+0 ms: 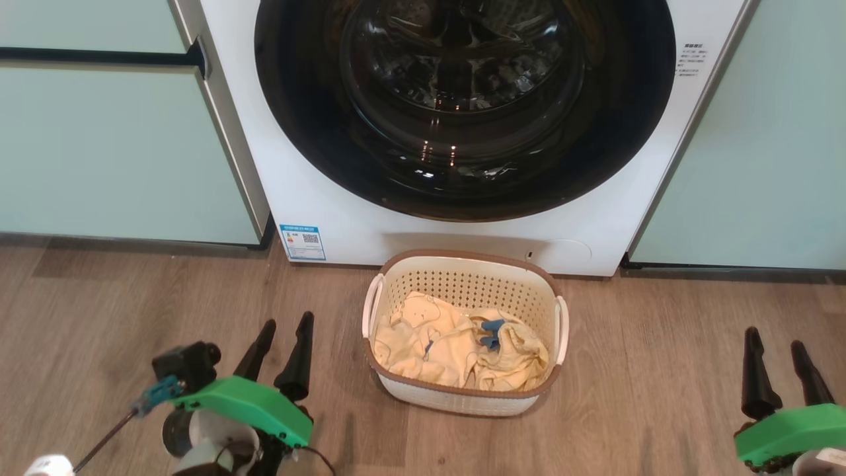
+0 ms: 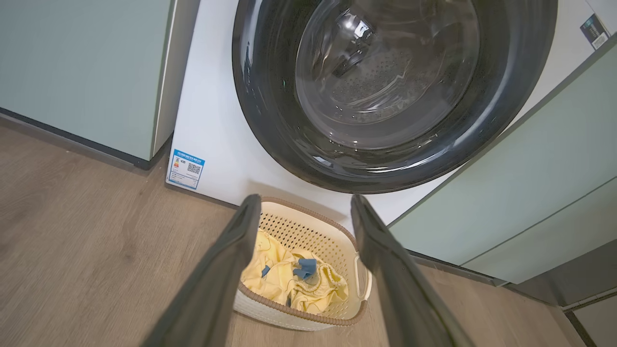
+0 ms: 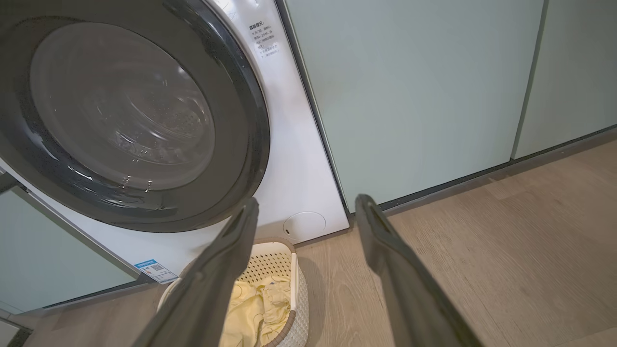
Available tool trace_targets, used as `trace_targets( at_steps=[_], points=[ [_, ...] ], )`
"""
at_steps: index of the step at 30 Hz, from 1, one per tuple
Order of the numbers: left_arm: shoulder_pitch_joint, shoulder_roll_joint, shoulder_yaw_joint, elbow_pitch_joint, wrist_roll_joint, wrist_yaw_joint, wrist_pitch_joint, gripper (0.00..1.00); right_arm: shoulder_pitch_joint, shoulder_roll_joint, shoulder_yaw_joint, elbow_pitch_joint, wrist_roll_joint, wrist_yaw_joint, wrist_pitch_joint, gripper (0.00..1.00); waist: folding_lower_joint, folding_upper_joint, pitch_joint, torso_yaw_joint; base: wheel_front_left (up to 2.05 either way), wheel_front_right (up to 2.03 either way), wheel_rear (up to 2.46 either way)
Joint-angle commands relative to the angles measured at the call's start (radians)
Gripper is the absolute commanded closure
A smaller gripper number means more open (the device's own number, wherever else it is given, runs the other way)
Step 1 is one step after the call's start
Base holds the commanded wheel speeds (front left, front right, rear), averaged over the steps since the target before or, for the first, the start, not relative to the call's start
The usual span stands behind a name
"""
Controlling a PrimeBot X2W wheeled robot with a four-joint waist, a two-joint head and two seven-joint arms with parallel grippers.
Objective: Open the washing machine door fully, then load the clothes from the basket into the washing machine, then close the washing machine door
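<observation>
Here, washing machine door [image 1: 462, 99] closed, clothes [image 1: 456, 347] in basket [image 1: 462, 285], left claw [image 1: 287, 320] and right claw [image 1: 774, 337] apart, empty

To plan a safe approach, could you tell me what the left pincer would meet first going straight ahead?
Probably the washing machine door, shut, or the white front just under it; the basket sits lower. Depth is unclear.

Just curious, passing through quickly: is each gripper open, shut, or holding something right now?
Left gripper, long dark fingers: open, holding nothing.
Right gripper, long dark fingers: open, holding nothing.
</observation>
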Motion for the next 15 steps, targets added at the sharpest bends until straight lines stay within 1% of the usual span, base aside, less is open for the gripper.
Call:
trace_targets(
  at_steps=[1,15],
  points=[
    [-0.059,0.015,0.025,-0.027,0.033,-0.006,-0.016,0.00,-0.064,-0.014,0.017,-0.038,-0.037,-0.002,-0.017,0.00,0.0000,0.0000,-0.001,0.000,0.00,0.00,0.00],
    [-0.077,0.010,0.028,0.003,0.198,-0.007,-0.057,0.00,-0.067,-0.011,0.006,-0.042,-0.187,-0.003,-0.059,0.00,0.0000,0.0000,-0.007,0.005,0.00,0.00,0.00]
  ],
)
